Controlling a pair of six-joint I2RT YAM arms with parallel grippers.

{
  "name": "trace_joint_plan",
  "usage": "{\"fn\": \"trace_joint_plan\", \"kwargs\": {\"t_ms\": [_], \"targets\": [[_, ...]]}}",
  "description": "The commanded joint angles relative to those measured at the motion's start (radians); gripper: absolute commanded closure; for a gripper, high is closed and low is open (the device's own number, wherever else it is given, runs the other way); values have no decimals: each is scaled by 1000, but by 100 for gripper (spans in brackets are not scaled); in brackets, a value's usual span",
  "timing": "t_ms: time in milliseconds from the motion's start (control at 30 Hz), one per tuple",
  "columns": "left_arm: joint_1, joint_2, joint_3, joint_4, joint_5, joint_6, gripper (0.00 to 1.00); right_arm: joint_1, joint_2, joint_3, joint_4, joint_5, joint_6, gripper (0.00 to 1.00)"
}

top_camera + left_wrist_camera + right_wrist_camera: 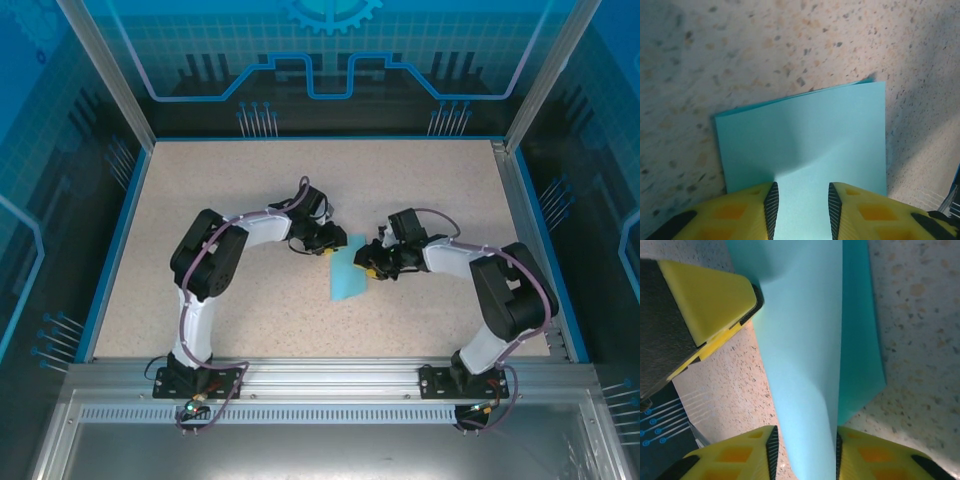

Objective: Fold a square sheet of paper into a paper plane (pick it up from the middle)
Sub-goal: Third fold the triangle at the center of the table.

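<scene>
Folded light-blue sheet of paper (349,272) on a speckled tabletop (250,330).
Left end effector (800,207) and right end effector (804,457) flank it, jaws apart on both.

A robot lab cell: speckled table (250,180), aluminium frame (330,375), blue printed panels (330,50).

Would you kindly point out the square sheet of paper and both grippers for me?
square sheet of paper (347,275), top external view, middle of its blue surface.
left gripper (801,195), left wrist view, midway between its fingertips.
right gripper (804,440), right wrist view, midway between its fingertips.
</scene>
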Motion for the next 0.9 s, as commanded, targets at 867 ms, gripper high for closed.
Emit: {"fn": "trace_joint_plan", "kwargs": {"t_ms": [867], "targets": [[-346,-511,-406,73,-468,272,40,-65,35,50,-85,-115,-50,78]]}}
